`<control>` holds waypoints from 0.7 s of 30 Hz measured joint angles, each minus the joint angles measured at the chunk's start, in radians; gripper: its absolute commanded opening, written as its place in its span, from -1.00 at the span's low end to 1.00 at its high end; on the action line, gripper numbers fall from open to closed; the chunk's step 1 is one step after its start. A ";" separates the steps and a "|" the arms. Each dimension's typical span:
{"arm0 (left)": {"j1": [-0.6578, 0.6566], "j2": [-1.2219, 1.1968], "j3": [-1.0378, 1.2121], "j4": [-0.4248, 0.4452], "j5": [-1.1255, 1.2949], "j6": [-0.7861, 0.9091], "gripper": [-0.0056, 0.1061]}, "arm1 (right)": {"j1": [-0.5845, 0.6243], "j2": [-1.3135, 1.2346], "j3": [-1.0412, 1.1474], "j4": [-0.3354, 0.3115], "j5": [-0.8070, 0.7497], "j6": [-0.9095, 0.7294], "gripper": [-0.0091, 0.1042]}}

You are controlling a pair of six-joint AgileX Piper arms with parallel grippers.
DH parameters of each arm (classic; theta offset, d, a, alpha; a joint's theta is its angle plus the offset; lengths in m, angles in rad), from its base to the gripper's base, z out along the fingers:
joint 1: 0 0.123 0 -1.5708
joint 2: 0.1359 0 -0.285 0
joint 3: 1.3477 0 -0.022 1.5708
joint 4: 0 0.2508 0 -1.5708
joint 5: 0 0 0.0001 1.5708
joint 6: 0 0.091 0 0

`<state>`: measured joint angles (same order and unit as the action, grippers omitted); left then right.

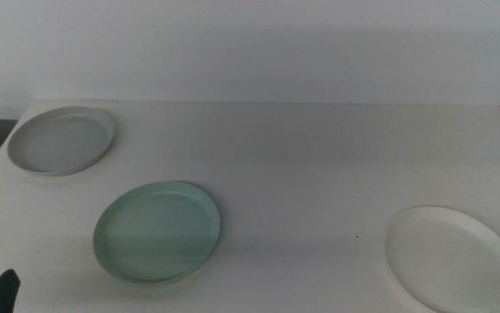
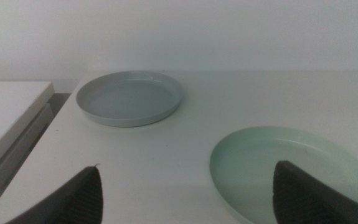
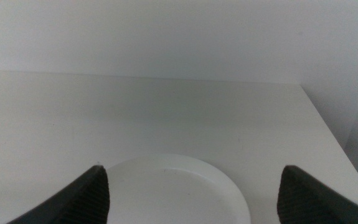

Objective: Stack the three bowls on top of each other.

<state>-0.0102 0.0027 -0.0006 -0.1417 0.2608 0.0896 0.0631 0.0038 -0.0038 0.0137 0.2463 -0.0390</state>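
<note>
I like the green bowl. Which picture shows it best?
The middle view: the green bowl shows whole there, clear of the other bowls on the table. The left wrist view cuts it off at the edge, partly behind a jaw. The right wrist view misses it.

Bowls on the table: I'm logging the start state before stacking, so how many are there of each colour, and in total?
Mint green bowl: 1
Light grey bowl: 1
White bowl: 1
Total: 3 bowls, all lying apart on the table, none stacked.
</note>
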 measured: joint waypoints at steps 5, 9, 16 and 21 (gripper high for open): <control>0.000 0.000 0.000 0.006 -0.054 0.000 0.78 | 0.000 0.000 0.000 0.000 0.000 0.000 0.79; 0.000 0.000 0.000 0.009 -0.073 0.000 0.78 | 0.000 0.000 0.000 0.000 0.000 0.000 0.79; 0.011 0.111 -0.076 0.012 -0.010 0.000 0.78 | 0.000 0.000 0.000 0.000 0.000 0.000 0.79; 0.021 0.403 -0.355 0.012 0.187 0.000 0.78 | 0.000 0.000 0.000 0.000 0.000 0.000 0.79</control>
<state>0.0105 0.4059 -0.3553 -0.1300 0.4474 0.0896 0.0631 0.0038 -0.0038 0.0137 0.2463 -0.0390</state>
